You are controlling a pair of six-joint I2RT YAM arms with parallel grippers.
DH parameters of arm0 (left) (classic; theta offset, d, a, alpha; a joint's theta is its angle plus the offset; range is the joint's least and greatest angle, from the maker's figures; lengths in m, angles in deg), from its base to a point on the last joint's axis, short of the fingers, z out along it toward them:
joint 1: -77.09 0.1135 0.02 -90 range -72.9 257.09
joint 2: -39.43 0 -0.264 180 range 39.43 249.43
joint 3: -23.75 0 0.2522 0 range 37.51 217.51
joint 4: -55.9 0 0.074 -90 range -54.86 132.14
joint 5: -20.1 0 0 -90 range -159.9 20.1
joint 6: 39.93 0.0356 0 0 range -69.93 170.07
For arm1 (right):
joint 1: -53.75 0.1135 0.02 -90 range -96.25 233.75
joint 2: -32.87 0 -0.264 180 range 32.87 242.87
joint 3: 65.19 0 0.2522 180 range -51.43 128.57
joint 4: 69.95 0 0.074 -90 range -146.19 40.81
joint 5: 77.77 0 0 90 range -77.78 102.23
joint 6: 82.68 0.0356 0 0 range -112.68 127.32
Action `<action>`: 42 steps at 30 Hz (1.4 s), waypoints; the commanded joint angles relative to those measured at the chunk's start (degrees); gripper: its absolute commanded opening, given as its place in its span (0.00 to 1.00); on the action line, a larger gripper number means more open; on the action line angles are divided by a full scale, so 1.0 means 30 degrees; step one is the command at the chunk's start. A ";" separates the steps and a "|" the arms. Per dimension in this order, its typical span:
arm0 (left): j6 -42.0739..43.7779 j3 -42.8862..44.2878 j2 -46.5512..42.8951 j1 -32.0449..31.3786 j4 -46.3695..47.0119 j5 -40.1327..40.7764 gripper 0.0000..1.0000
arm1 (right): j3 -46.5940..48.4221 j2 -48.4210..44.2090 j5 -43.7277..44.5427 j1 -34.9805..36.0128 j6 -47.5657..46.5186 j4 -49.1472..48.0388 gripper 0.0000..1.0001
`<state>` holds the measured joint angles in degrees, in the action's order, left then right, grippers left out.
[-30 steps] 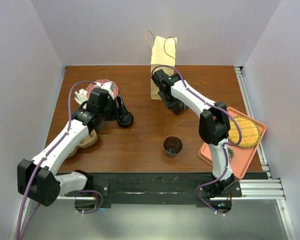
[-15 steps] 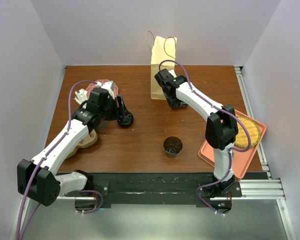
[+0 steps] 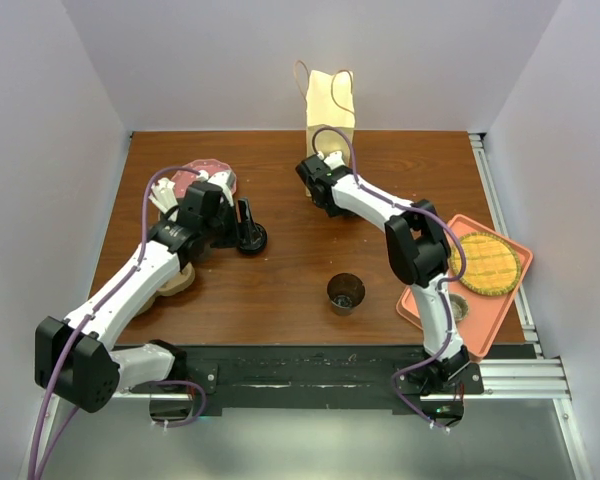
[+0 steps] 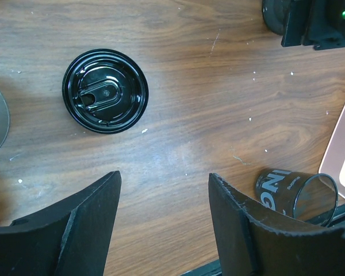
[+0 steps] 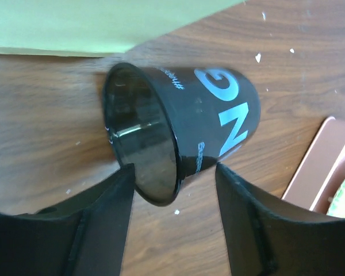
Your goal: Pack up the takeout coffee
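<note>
Two dark lettered cups show, both lidless; I cannot tell which is the takeout coffee. One cup (image 3: 346, 293) (image 4: 296, 192) stands upright at the front middle of the table. The other cup (image 5: 201, 126) stands upright just below the paper bag (image 3: 328, 100) (image 5: 103, 26), mouth up. My right gripper (image 5: 173, 172) (image 3: 320, 192) is open, fingertips either side of that cup's rim without pinching it. My left gripper (image 4: 164, 175) (image 3: 244, 222) stands open over bare wood beside a loose black lid (image 4: 105, 90) (image 3: 251, 240).
A salmon tray (image 3: 430, 310) with a round yellow waffle (image 3: 488, 262) sits at the right edge. A pink container (image 3: 202, 178) and a tan bowl-like object (image 3: 175, 282) lie by the left arm. Grey walls enclose the table.
My right gripper moved left and back to the foot of the bag and its jaws widened. The bag shifted slightly back. The left arm barely moved.
</note>
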<state>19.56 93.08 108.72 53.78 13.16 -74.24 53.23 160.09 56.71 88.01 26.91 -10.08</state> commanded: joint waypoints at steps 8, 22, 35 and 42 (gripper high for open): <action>0.0324 0.0343 -0.0364 -0.0111 0.0282 0.0245 0.67 | -0.1164 -0.2617 0.2311 0.0006 0.1525 -0.0280 0.08; 0.0177 0.0490 -0.1097 -0.0111 0.0604 0.0158 0.66 | 0.0936 -0.5290 -0.9171 -0.0286 0.3922 0.6071 0.01; 0.0030 0.0549 -0.1565 -0.0111 0.0663 0.0040 0.66 | 0.0209 -0.5201 -1.5293 -0.3625 0.6563 0.4787 0.05; 0.0001 0.0344 -0.1888 -0.0111 0.0399 0.0538 0.67 | 0.0210 -0.4116 -1.6850 -0.4886 0.7822 0.4026 0.09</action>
<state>19.65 93.10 104.97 53.70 13.32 -73.98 53.30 146.49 10.75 74.18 47.00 4.26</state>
